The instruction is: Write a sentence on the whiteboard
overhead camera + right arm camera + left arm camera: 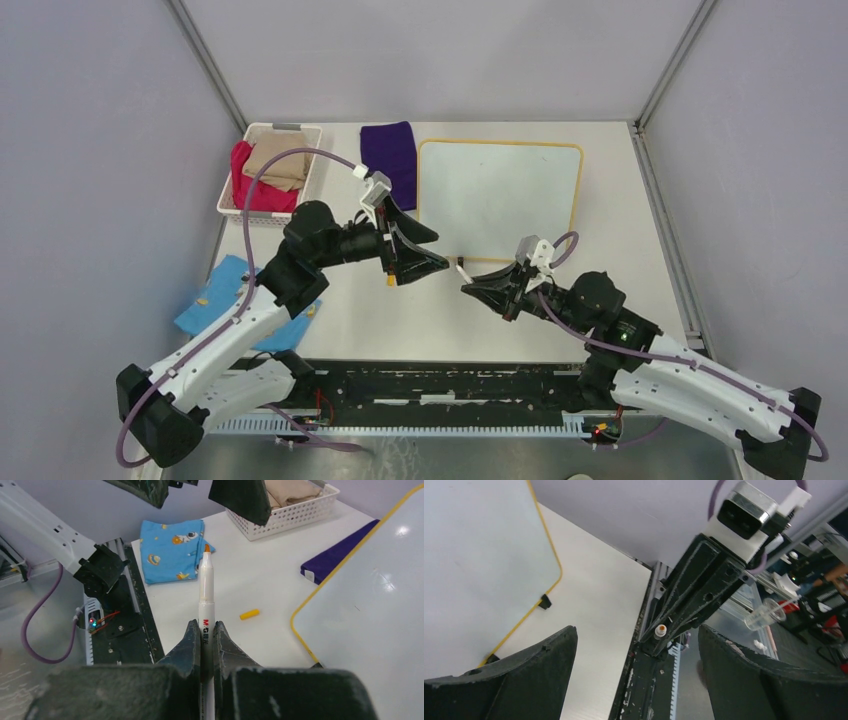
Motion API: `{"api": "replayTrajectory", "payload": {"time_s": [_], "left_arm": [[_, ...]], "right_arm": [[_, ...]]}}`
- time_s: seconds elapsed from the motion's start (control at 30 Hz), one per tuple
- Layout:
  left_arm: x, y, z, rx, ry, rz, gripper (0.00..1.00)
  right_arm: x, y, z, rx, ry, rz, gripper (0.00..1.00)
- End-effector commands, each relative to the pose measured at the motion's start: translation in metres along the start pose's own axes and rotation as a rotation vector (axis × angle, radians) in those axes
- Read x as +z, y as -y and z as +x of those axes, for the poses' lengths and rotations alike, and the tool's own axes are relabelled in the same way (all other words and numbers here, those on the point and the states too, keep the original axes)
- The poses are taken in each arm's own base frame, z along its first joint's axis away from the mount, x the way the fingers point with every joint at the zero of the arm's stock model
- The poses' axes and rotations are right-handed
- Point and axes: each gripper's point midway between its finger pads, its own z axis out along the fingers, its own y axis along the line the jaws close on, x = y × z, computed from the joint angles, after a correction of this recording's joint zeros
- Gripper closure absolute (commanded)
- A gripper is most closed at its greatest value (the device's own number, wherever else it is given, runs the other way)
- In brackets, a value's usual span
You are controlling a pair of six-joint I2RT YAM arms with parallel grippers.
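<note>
The whiteboard point(500, 195) lies flat at the back middle of the table; its white face shows no writing in any view. It also shows in the left wrist view point(474, 545) and the right wrist view point(370, 610). My right gripper point(472, 288) point(205, 626) is shut on a white marker point(205, 587) with its orange tip bare, held above the table in front of the board's near left corner. The tip points toward my left gripper point(425, 255) point(636, 630), which is open and empty just left of it. The marker's yellow cap point(249, 614) point(389, 283) lies on the table.
A white basket point(300, 135) with red and beige cloths stands at the back left. A purple cloth point(390, 150) lies beside the board's left edge. A blue patterned cloth point(225, 290) lies at the left near edge. Grey walls enclose the table.
</note>
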Motion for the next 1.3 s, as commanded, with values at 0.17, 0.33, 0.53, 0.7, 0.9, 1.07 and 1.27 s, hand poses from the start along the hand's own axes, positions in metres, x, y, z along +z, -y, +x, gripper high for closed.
{"api": "replayTrajectory", "payload": {"time_s": [0.17, 0.33, 0.53, 0.7, 0.9, 1.07, 1.27], "left_arm": [[0.001, 0.05, -0.001, 0.07, 0.022, 0.239, 0.08], [0.005, 0.051, 0.006, 0.063, 0.0, 0.248, 0.12], [0.01, 0.056, 0.013, 0.056, -0.023, 0.266, 0.21], [0.014, 0.057, 0.019, 0.04, -0.04, 0.27, 0.3], [0.014, 0.057, 0.019, 0.036, -0.036, 0.265, 0.47], [0.014, 0.057, 0.018, 0.026, -0.027, 0.258, 0.59], [0.013, 0.062, 0.016, -0.001, -0.001, 0.28, 0.75]], "right_arm": [[0.011, -0.031, -0.057, 0.056, 0.181, -0.161, 1.0], [0.015, -0.037, -0.063, 0.079, 0.202, -0.193, 1.0], [0.019, -0.038, -0.067, 0.084, 0.21, -0.202, 1.0], [0.021, -0.036, -0.065, 0.091, 0.213, -0.19, 1.0], [0.021, -0.033, -0.062, 0.095, 0.215, -0.176, 1.0], [0.021, -0.032, -0.058, 0.095, 0.207, -0.174, 1.0], [0.02, -0.032, -0.054, 0.095, 0.198, -0.171, 1.0]]}}
